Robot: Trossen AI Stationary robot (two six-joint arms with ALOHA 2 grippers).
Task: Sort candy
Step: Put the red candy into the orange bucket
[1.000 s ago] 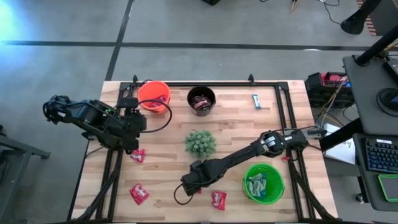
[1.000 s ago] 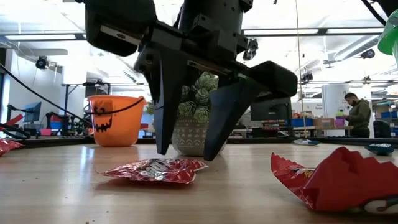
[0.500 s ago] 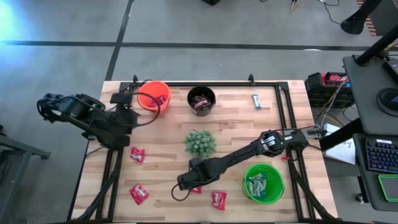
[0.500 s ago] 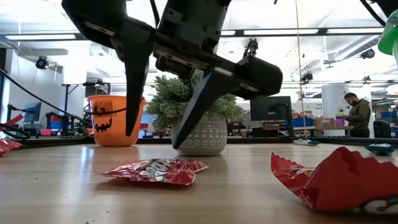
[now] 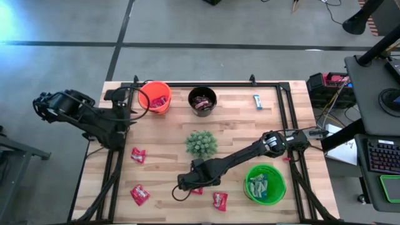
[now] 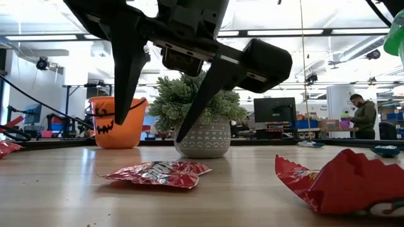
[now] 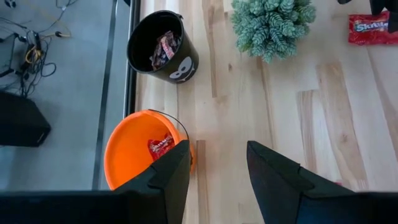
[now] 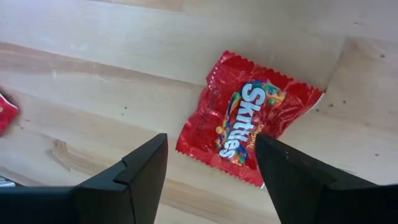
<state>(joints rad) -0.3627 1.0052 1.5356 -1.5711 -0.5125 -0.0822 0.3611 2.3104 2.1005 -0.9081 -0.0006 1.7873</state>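
A red candy packet [image 8: 249, 124] lies flat on the wooden table, and my right gripper [image 6: 150, 131] hangs open just above it, one finger on either side, clear of it. In the high view this gripper [image 5: 182, 184] is near the table's front middle and covers most of that candy [image 5: 197, 190]. My left gripper [image 7: 217, 168] stands open with nothing in it at the table's far left [image 5: 128, 105], beside the orange bucket [image 7: 146, 149], which holds a red candy. More red candies [image 5: 138, 155] [image 5: 139, 194] [image 5: 219, 200] lie loose on the table.
A black bucket [image 5: 202, 100] with brown candies stands at the far middle. A green bucket [image 5: 264, 182] with light blue candies is at the near right. A potted spiky plant [image 5: 201, 144] stands mid-table, just beyond my right gripper. One blue candy [image 5: 257, 101] lies far right.
My left gripper has drawn back from the orange bucket toward the table's left edge, staying open. My right gripper has rolled about its own axis above the red candy, and its fingers have spread wider. The candy has not moved.
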